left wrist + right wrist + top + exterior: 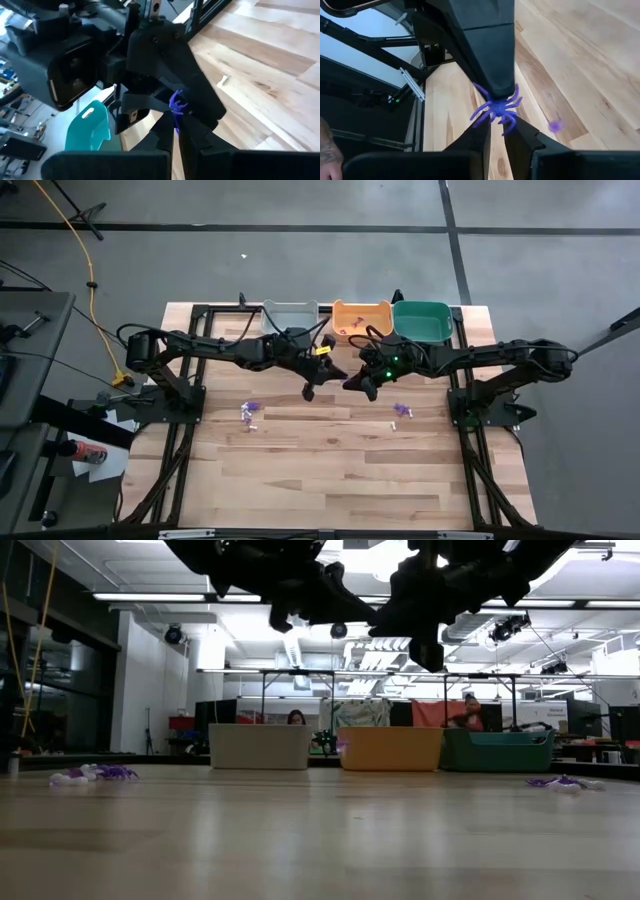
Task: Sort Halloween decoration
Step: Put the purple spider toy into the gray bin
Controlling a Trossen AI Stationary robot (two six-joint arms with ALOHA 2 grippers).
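Observation:
A tiny purple spider trinket (496, 109), one piece of the Halloween decoration, hangs in mid-air over the middle of the table, where my two grippers meet tip to tip. My left gripper (176, 125) is shut on it. My right gripper (497, 131) faces it from the table's right side, fingers a little apart on either side of the spider's lower legs. Whether they touch it, I cannot tell. In the high view the two grippers (340, 373) (352, 383) meet in front of the orange bin (361, 318). Other small purple trinkets lie on the wood at the left (249, 412) and right (402, 411). My left gripper pinches the spider's body (175, 106) at the very ends of its two shut fingers (495, 85). The fingers come from the table's left side, slanting a little downward. The spider is lifted well clear of the table, its legs splayed out past the fingertips.
A grey bin (290, 315), the orange bin and a teal bin (421, 320) stand in a row at the table's far edge. The orange bin holds a few small pieces. Black frame rails run along both sides of the table. People show in the room beyond.

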